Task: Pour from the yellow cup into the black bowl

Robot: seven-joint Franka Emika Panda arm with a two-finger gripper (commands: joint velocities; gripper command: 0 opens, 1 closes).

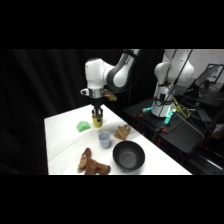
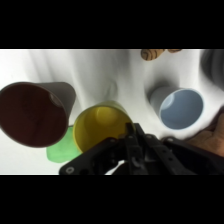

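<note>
The yellow cup (image 2: 100, 129) stands upright just under the wrist camera, its open mouth facing up. My gripper (image 2: 131, 135) is shut on the yellow cup's near rim, one finger inside the wall. From the side, the gripper (image 1: 97, 118) comes straight down onto the yellow cup (image 1: 96, 122) at the table's back middle. The black bowl (image 1: 128, 155) sits at the front right of the table, well apart from the cup. Only a dark sliver of the black bowl (image 2: 216, 62) shows at the wrist view's top right.
A dark brown cup (image 2: 31, 115) stands close beside the yellow one, and a green dome (image 1: 83, 126) lies just to its left. A light blue-grey cup (image 1: 104, 139) stands between gripper and bowl. A brown plush toy (image 1: 92, 164) and a tan toy (image 1: 122, 132) lie nearby.
</note>
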